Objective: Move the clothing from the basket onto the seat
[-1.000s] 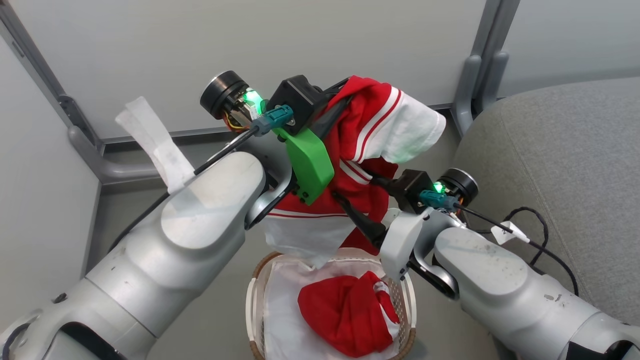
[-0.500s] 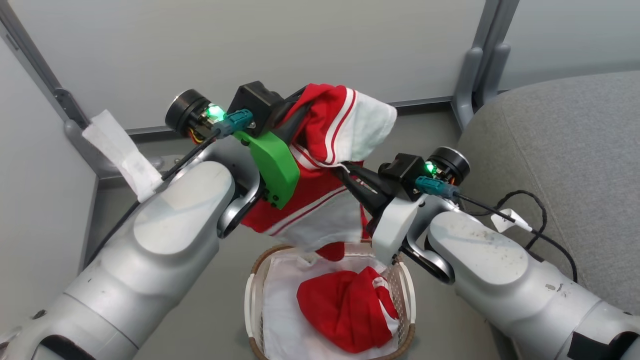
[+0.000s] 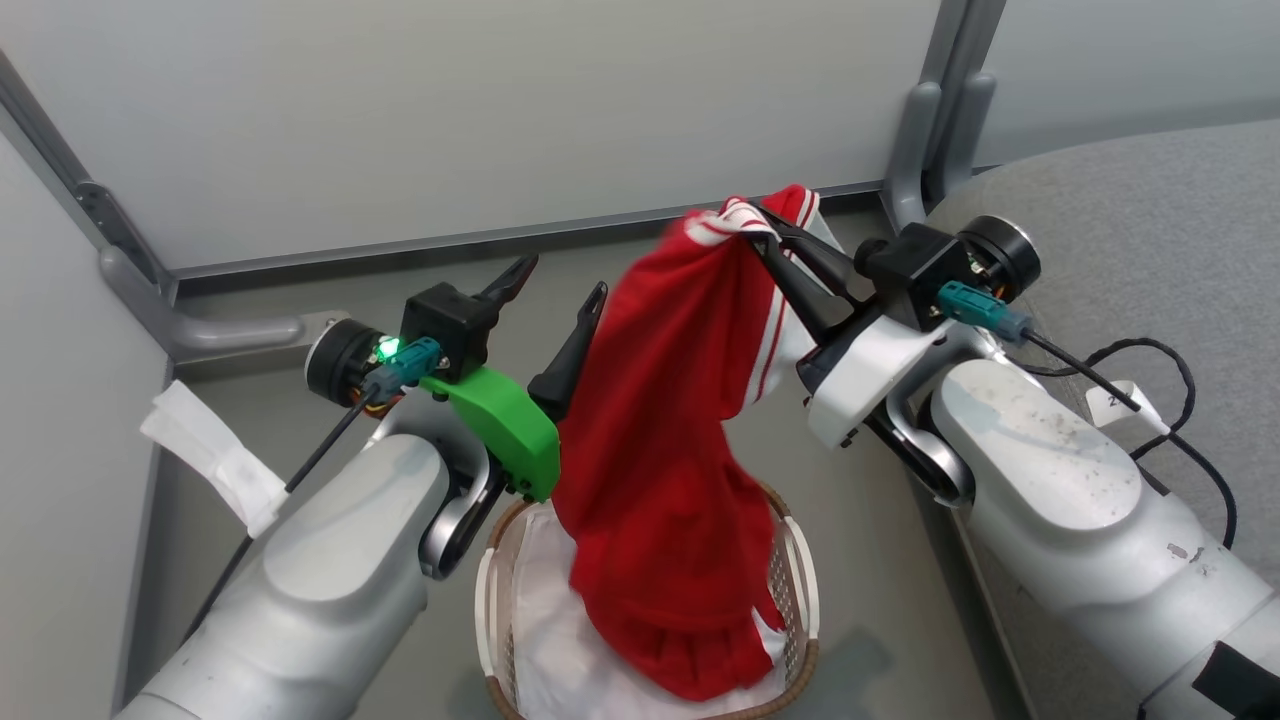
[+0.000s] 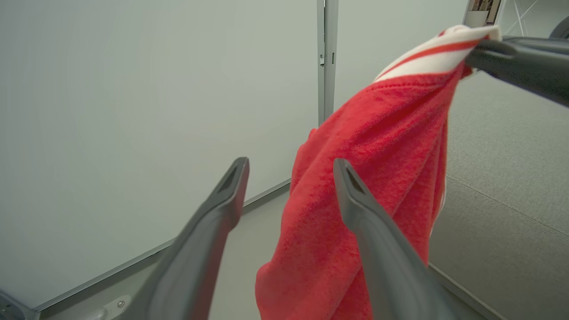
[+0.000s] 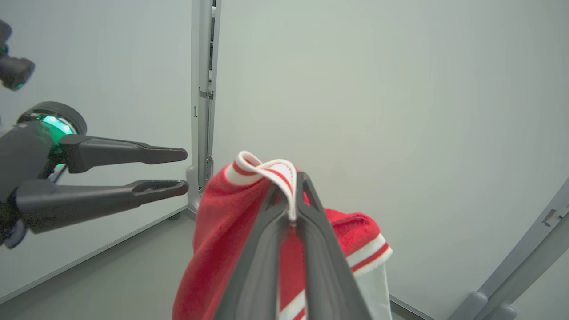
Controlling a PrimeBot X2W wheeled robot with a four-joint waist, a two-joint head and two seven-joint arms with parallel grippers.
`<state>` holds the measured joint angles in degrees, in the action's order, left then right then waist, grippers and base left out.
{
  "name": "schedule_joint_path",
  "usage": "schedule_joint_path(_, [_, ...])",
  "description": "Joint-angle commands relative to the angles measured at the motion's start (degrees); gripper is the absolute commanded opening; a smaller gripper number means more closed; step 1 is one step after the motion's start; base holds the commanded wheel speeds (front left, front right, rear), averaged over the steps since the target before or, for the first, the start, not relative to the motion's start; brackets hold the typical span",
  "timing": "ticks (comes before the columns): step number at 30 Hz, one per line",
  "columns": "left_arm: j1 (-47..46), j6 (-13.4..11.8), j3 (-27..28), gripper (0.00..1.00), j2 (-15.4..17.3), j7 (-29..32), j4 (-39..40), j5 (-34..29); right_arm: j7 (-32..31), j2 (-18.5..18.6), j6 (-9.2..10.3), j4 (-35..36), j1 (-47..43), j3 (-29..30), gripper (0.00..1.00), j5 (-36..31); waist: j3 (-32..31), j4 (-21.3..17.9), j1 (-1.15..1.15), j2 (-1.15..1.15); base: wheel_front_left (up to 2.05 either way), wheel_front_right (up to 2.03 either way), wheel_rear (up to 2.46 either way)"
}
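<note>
Grey floor and pale wall panels enclose a narrow corner. Nearest, the white basket with its brown rim sits between both forearms, a white liner sheet inside. A red garment hangs from above, its lower end sagging into the basket. The right gripper is pressed together on the garment's white-and-red striped cuff at the very top. The left gripper stands spread and empty just left of the cloth, one finger close alongside it; contact is unclear. Open floor lies left of the basket. The grey sofa rises at the right, beside the right arm.
</note>
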<state>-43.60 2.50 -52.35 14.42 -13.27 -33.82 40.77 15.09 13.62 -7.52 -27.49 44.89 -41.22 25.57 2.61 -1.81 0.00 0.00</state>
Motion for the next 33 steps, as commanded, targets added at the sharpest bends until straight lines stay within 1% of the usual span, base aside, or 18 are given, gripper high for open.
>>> schedule_joint_path(1, [1.26,-0.40,0.22,1.00,-0.09,-0.62,-0.11,0.09,0.13,0.57,0.06,0.33,-0.92,1.04,0.00,-0.55,0.08,-0.11,0.00,0.00,0.00,0.00,0.00])
schedule_joint_path(5, [3.84,-0.21,0.62,1.00,-0.38,-1.53,0.37,-0.18,0.12,1.49,0.06,0.88,-0.87,3.68,0.00,-1.85,0.31,-0.41,0.00,0.00,0.00,0.00,0.00])
schedule_joint_path(9, [6.21,0.03,1.19,1.00,-1.04,-1.85,1.44,-0.21,0.12,3.20,0.06,1.77,-1.25,5.97,0.00,-2.72,0.53,-1.11,0.00,0.00,0.00,0.00,0.00])
schedule_joint_path(15, [9.36,-0.35,1.98,1.00,-1.71,-1.98,3.93,-1.99,0.12,6.08,0.06,3.36,-2.75,8.21,0.00,-3.90,1.04,-3.49,0.00,0.00,0.00,0.00,0.00])
schedule_joint_path(20, [11.80,-0.41,3.52,1.00,-2.06,-1.95,6.45,-4.12,0.12,8.24,0.06,4.88,-3.96,9.47,0.00,-4.32,1.97,-6.87,0.00,0.00,0.00,0.00,0.00])
schedule_joint_path(24, [12.48,-0.42,4.40,1.00,-2.20,-1.95,7.45,-5.69,0.12,9.26,0.07,5.90,-4.15,10.33,0.00,-4.52,3.19,-10.23,0.00,0.00,0.00,0.00,0.00])
schedule_joint_path(33, [11.54,0.09,5.27,1.00,-2.83,-1.88,9.03,-8.21,0.12,10.23,0.07,7.84,-4.09,12.72,0.00,-5.18,6.33,-16.86,0.00,0.00,0.00,0.00,0.00])
